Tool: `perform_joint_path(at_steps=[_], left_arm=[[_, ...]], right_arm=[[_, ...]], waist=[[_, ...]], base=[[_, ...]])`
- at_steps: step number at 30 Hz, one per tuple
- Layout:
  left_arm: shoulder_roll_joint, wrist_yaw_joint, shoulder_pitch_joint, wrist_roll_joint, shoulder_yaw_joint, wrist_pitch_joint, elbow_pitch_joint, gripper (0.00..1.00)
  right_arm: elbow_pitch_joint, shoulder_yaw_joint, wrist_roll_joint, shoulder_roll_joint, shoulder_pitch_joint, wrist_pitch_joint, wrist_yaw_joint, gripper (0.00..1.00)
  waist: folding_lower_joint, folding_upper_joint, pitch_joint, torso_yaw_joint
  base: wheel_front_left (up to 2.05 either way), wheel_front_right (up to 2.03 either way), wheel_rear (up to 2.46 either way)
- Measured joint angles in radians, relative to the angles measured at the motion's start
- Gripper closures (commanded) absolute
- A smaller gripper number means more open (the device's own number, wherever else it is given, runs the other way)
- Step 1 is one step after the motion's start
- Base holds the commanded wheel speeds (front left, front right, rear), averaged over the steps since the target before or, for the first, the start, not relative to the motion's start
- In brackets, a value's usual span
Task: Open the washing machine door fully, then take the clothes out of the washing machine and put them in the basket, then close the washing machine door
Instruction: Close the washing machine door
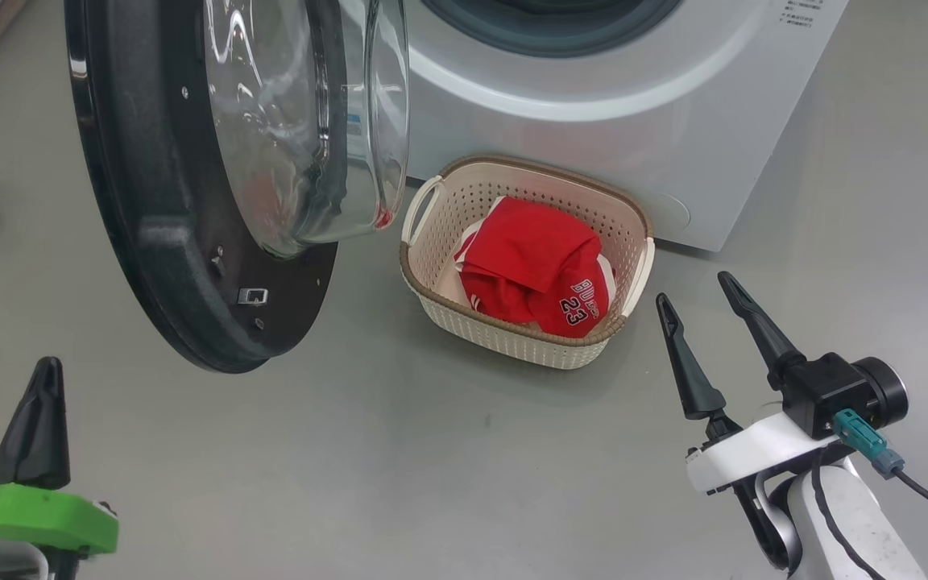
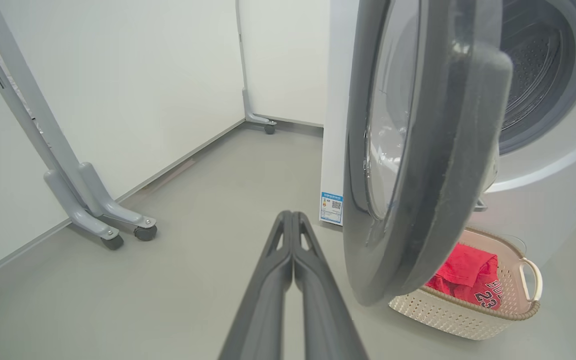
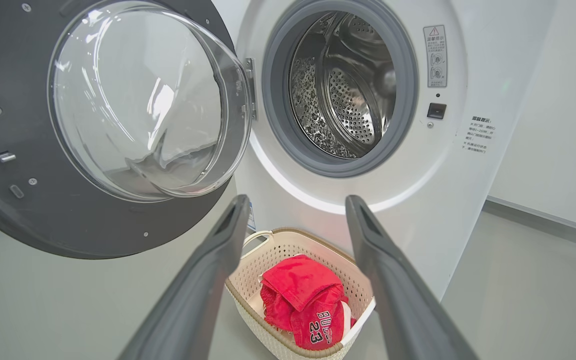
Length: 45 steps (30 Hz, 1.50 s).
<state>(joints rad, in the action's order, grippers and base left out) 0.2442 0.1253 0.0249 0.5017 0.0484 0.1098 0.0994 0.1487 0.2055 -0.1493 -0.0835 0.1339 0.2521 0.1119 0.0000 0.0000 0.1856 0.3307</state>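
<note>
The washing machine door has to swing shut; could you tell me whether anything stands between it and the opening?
Nothing visible does. The gasket is bare, and the clothes lie inside the basket, on the floor under the opening; the washing machine door seems to hang higher than its rim.

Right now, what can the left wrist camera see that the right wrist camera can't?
Left wrist view: a grey wheeled stand by the wall, and the left gripper shut. Right wrist view: a warning sticker on the washing machine, and the right gripper open. Both: the open washing machine door, the basket, the red clothes inside it.
</note>
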Motion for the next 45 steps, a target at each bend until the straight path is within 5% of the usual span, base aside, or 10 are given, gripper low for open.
perform_joint_path(at_steps=[5, 6, 7, 38, 39, 40, 41, 45], left_arm=[[0.001, 0.000, -0.009, -0.034, -0.013, 0.067, 0.040, 1.00], [0.001, 0.000, -0.009, -0.039, -0.011, 0.083, 0.048, 0.30], [-0.001, 0.000, -0.009, -0.038, -0.011, 0.091, 0.055, 0.00], [-0.002, 0.000, -0.004, -0.046, -0.042, 0.139, 0.153, 0.00], [-0.002, 0.000, -0.004, -0.046, -0.044, 0.139, 0.153, 0.22], [-0.002, 0.000, -0.003, -0.046, -0.045, 0.139, 0.155, 0.72], [-0.001, 0.000, -0.003, -0.046, -0.046, 0.139, 0.157, 1.00], [0.007, 0.000, 0.006, -0.048, -0.046, 0.139, 0.159, 1.00]], right_arm=[[0.000, 0.000, 0.000, 0.001, 0.000, 0.000, 0.000, 0.00], [0.000, 0.000, 0.000, 0.002, 0.000, 0.000, 0.000, 0.00], [0.000, 0.000, 0.000, 0.002, 0.000, 0.000, 0.000, 0.00], [0.002, -0.002, 0.000, 0.009, 0.000, 0.000, 0.001, 0.00], [0.002, -0.002, 0.000, 0.009, 0.000, 0.000, 0.001, 0.00], [0.002, -0.002, 0.000, 0.010, 0.000, 0.000, 0.001, 0.00], [0.002, -0.003, 0.000, 0.010, 0.000, 0.000, 0.001, 0.00], [0.002, -0.003, 0.000, 0.010, 0.000, 0.000, 0.001, 0.00]], waist=[[0.0000, 0.0000, -0.003, -0.003], [0.0000, 0.0000, -0.004, -0.003], [0.0000, 0.0000, -0.005, -0.003], [0.0000, 0.0000, -0.003, -0.004], [0.0000, 0.0000, -0.003, -0.004], [0.0000, 0.0000, -0.003, -0.004], [0.0000, 0.0000, -0.002, -0.004], [0.0000, 0.0000, 0.001, -0.003]], base=[[0.00, 0.00, 0.00], [0.00, 0.00, 0.00], [0.00, 0.00, 0.00], [0.00, 0.00, 0.00], [0.00, 0.00, 0.00], [0.00, 0.00, 0.00], [0.00, 0.00, 0.00], [0.00, 0.00, 0.00]])
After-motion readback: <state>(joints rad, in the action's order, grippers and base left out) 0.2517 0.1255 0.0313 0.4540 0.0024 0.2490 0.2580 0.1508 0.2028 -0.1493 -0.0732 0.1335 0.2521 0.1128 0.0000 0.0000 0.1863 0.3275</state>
